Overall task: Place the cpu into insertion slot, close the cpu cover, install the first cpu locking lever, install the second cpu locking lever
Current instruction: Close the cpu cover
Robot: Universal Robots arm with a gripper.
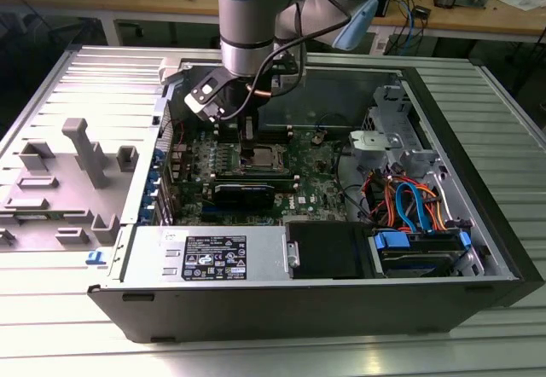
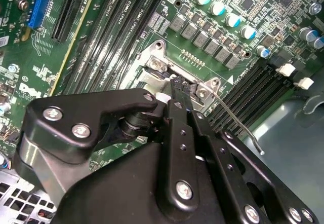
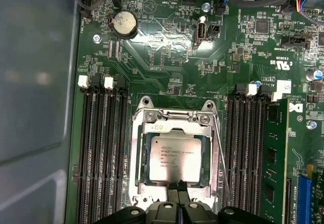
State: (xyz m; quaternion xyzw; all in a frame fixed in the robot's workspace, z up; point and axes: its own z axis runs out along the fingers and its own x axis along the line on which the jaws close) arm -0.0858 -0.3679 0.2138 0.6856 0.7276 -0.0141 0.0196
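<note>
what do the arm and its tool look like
The arm is made of round silver-grey segments with light blue caps at the joints, and a black cable loops by the wrist. The tool is matte black, built of flat rounded links fixed with silver screws.

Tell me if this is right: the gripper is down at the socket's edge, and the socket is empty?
Not empty: in the first wrist view the cpu sits in the insertion slot. The gripper is indeed at the slot's edge.

The arm (image 1: 247, 19) points straight down, its end effector (image 3: 178, 185) seemingly closed, fingers together.
</note>
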